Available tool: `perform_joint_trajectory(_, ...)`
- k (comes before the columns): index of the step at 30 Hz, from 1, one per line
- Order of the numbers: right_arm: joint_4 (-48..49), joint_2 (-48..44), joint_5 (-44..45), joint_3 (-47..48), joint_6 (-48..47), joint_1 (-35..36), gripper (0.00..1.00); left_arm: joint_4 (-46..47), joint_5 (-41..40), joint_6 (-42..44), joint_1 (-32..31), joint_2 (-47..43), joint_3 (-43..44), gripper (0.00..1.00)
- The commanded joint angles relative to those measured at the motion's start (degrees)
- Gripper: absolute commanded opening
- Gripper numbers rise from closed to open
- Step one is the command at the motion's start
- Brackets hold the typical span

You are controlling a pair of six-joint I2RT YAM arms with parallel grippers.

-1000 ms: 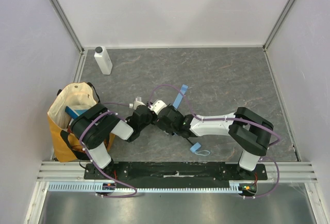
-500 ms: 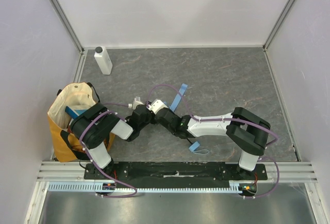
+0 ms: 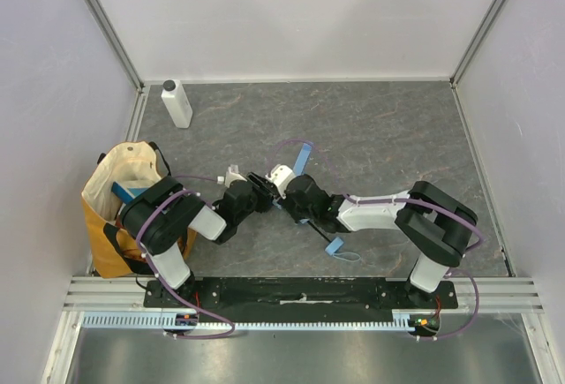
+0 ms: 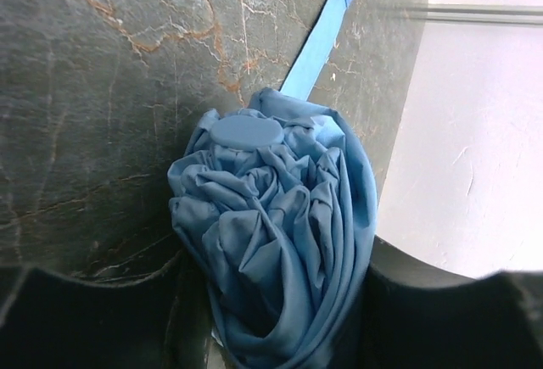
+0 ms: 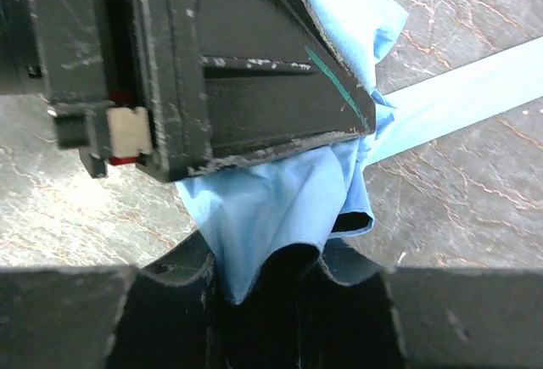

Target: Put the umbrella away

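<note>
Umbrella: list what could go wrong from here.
1. The left claw grips the umbrella by bunched fabric; the soft folds may slip or unfurl.
2. The right claw sits tight against it, over a loose fold; pulling could tear fabric or knock claws together.
3. The strap trails on the table and may snag at the tote bag.

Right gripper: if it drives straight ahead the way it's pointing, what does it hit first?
The umbrella: its fabric sits between the fingers of the right gripper. Directly behind it is the black body of the left gripper, apparently very close.
</note>
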Motion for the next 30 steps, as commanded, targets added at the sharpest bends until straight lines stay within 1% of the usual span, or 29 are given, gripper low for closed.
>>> perform_joint_trajectory(1,0.3,1.8,-15.3,-5.6,3.3,-2.8,0.00,6.8,3.8,7.2,1.5,0.2,-2.8,0.63)
perform_joint_trajectory(3,1.7,1.3,-17.1,-7.0,4.2,-4.1,0.00,10.9,5.2,7.6,2.6,1.0,-4.4,0.77)
perform_joint_trajectory(4,2.4,1.1,-18.1,-7.8,4.9,-4.5,0.00,13.1,5.3,7.6,3.2,1.5,-5.1,0.83)
perform_joint_trajectory(5,3.3,1.0,-19.1,-8.3,5.6,-5.2,0.00,15.3,7.2,7.8,3.7,1.7,-5.6,0.87)
perform_joint_trajectory(7,4.6,1.0,-21.1,-9.0,6.6,-6.5,0.00,18.2,8.9,8.8,4.7,1.9,-6.3,0.88)
perform_joint_trajectory(17,9.2,3.7,-35.8,-8.3,12.2,-13.0,0.00,20.2,11.8,8.9,5.1,2.2,-7.2,0.90)
perform_joint_trajectory(23,16.4,5.5,-44.6,-9.1,18.0,-16.4,0.00,19.6,12.8,6.7,5.1,4.9,-5.9,0.91)
perform_joint_trajectory(25,18.9,6.1,-48.0,-9.1,20.1,-17.0,0.00,21.0,12.8,6.0,5.1,6.6,-5.4,0.92)
perform_joint_trajectory(28,24.2,7.3,-52.2,-9.6,24.5,-18.7,0.00,21.6,13.2,5.4,5.1,8.2,-4.5,0.91)
perform_joint_trajectory(30,29.3,8.2,-55.2,-10.2,28.7,-20.2,0.00,21.6,13.3,5.1,5.1,8.9,-4.0,0.91)
